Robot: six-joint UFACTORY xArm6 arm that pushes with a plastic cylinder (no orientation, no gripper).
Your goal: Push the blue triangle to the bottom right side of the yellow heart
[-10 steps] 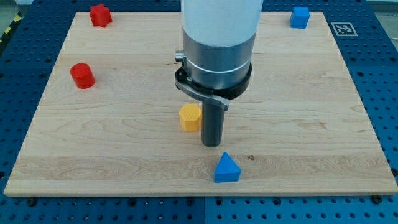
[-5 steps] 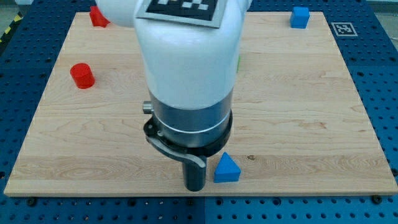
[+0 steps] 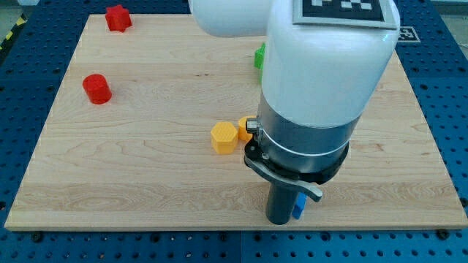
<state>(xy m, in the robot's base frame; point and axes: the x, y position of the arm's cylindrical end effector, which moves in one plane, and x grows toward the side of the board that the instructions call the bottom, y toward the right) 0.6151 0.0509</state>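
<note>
Resting near the bottom edge of the wooden board (image 3: 146, 175), my tip (image 3: 280, 221) is seen just beside the blue triangle (image 3: 299, 207), on that block's left in the view; no claw is fitted, so no wide or narrow state can be told — only a straight dark rod is shown. The blue triangle is mostly hidden behind the rod and its collar, and only a thin sliver of it is seen. Up and to the view's left of the tip, a yellow hexagon block (image 3: 224, 136) is set, with a second yellow block (image 3: 244, 126) just beside it — its shape cannot be made out. Farther up, a green block (image 3: 259, 56) is partly covered by the arm. Well apart, toward the view's left, a red cylinder (image 3: 96, 88) and a red star-like block (image 3: 118, 17) are found.
</note>
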